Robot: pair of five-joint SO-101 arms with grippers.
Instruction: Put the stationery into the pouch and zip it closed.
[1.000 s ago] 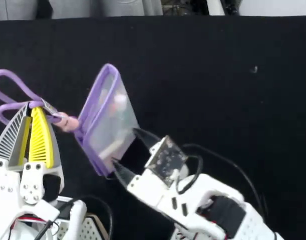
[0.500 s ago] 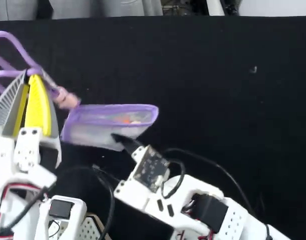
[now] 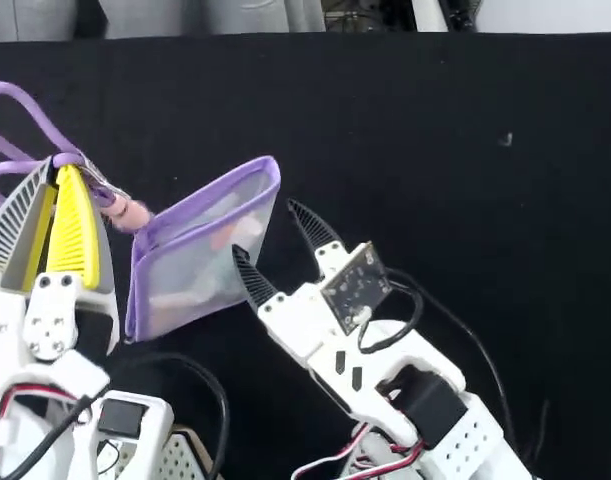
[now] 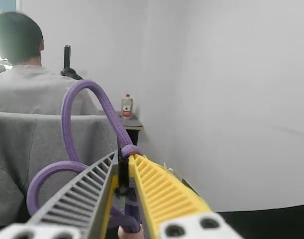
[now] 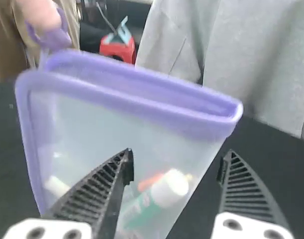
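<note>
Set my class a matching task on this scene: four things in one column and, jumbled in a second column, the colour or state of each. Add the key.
Things
1. pouch
2. cord loop
3. right gripper
4. table

Descriptions
A. black, flat surface under everything
B. black and open, beside the pouch
C. purple, pinched in the shut left gripper
D. clear with purple edging, stationery inside

Pairs: 1-D, 2-C, 3-B, 4-A
</note>
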